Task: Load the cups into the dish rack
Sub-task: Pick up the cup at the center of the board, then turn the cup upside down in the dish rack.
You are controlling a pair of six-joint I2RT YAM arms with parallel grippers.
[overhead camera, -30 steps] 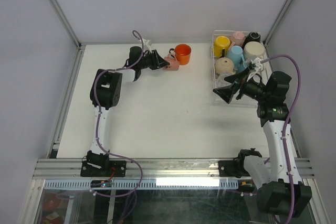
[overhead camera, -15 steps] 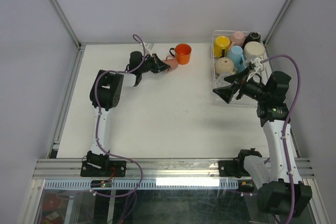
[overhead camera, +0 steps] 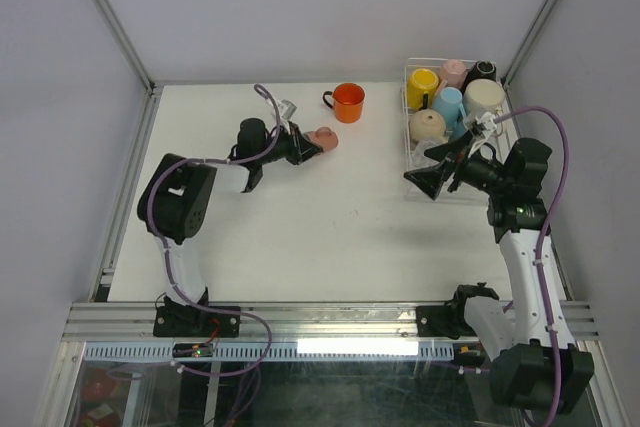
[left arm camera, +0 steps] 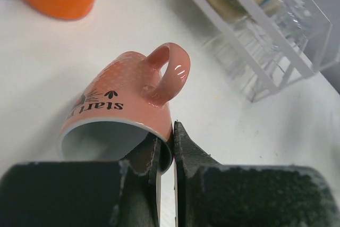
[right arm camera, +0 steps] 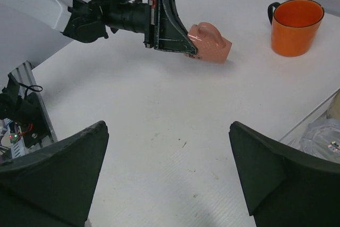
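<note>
The left gripper has shut on the pink mug's rim and drawn it clear of the orange mug (grip made, carry next). The pink mug lies sideways at back-centre, its axis level: mouth left, base toward the rack, handle up. The right gripper gapes empty.
</note>
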